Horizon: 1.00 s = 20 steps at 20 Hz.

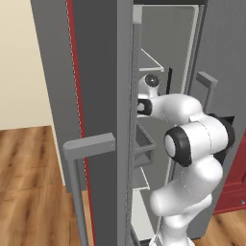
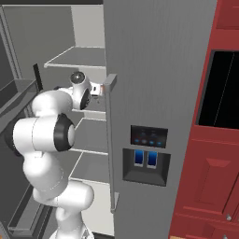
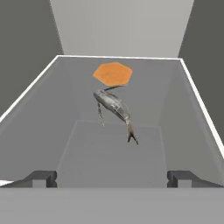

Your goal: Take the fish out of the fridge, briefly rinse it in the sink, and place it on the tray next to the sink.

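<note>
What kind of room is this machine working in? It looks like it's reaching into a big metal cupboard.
Most likely a home kitchen, computer-rendered. The "cupboard" is a tall grey fridge with a dispenser panel and open door, flanked by dark red cabinets. On a shelf inside lies a small silvery fish.

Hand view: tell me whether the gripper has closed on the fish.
No, the gripper is open, its fingertips wide apart and short of the fish lying on the fridge shelf.
</note>
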Available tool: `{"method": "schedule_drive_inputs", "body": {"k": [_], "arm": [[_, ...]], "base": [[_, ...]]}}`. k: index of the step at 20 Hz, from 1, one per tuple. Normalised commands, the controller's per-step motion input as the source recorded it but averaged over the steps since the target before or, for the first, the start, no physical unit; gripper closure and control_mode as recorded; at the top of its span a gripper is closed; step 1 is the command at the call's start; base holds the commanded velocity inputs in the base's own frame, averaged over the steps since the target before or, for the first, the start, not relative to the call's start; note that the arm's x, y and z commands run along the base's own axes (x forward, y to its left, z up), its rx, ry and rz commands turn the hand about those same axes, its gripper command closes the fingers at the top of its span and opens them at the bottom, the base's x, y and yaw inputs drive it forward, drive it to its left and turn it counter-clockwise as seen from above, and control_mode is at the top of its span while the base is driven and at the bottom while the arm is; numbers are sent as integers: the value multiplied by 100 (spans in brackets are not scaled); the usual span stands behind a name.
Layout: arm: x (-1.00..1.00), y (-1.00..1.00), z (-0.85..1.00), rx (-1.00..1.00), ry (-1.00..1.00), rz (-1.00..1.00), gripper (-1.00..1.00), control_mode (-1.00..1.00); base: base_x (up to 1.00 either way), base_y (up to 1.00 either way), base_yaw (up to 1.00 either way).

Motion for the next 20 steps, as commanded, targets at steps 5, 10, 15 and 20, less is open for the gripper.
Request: {"method": "schedule_drive_inputs", "body": {"k": [5,10,15,20], "arm": [[51,0,-17,-3,0,0,-100,-100],[70,0,-4,-1,2,0,-100,-100],[62,6,-8,0,6,0,-100,-100],[31,0,-22,0,4,0,-100,-100]], "base": [[0,0,0],[0,0,0],[0,0,0],[0,0,0]]}}
